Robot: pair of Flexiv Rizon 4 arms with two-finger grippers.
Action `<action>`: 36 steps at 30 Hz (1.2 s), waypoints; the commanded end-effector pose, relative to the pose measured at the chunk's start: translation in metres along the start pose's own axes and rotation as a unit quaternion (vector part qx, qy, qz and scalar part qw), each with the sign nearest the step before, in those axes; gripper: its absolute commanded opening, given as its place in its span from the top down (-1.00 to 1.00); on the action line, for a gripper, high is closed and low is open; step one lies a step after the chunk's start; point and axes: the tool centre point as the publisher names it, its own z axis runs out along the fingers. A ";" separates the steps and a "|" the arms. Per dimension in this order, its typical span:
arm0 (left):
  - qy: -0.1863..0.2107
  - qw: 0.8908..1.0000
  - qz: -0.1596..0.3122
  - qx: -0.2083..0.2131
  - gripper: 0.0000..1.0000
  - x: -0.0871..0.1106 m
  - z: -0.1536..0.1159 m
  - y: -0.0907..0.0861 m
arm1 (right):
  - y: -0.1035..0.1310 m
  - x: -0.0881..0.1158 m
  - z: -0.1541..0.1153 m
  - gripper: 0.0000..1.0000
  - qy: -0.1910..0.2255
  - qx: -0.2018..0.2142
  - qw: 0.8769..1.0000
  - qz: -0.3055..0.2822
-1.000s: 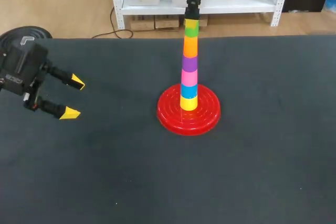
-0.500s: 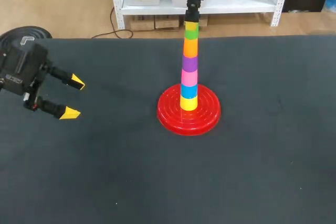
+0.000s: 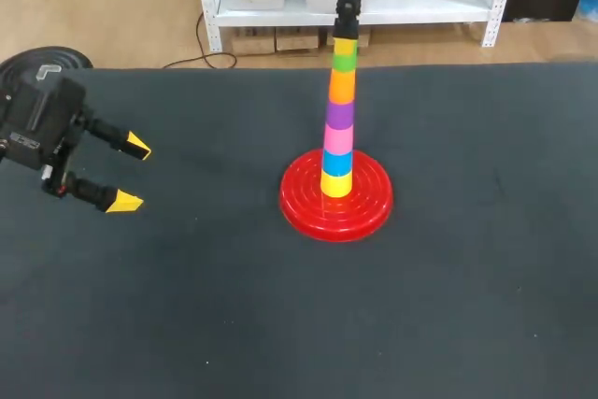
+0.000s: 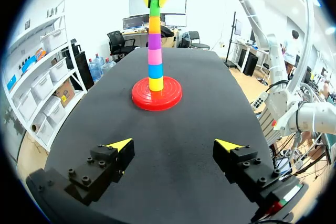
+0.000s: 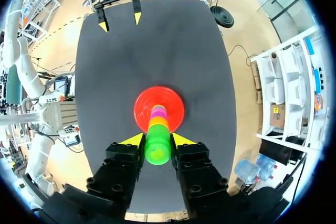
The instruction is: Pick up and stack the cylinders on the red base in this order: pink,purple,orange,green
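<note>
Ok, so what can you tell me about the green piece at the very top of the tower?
The green cylinder is a small, shiny piece that looks like plastic, bright green all over, with a round top. It sits at the very top of the stack, resting on the orange cylinder, high above the red base. It stands about upright. The right gripper is over it from above, with one yellow-tipped finger against each side, so it looks held.
</note>
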 end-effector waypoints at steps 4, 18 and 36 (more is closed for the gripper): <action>-0.001 1.000 0.001 0.000 -1.00 0.001 0.000 0.000 | -0.009 -0.006 0.003 1.00 0.008 -0.026 1.000 -0.001; -0.001 1.000 0.001 0.000 -1.00 0.001 0.000 0.000 | -0.007 -0.005 0.012 1.00 0.012 -0.043 0.999 -0.002; -0.001 1.000 0.001 0.000 -1.00 0.001 0.000 0.000 | 0.000 -0.001 0.011 -1.00 0.007 -0.018 1.000 0.005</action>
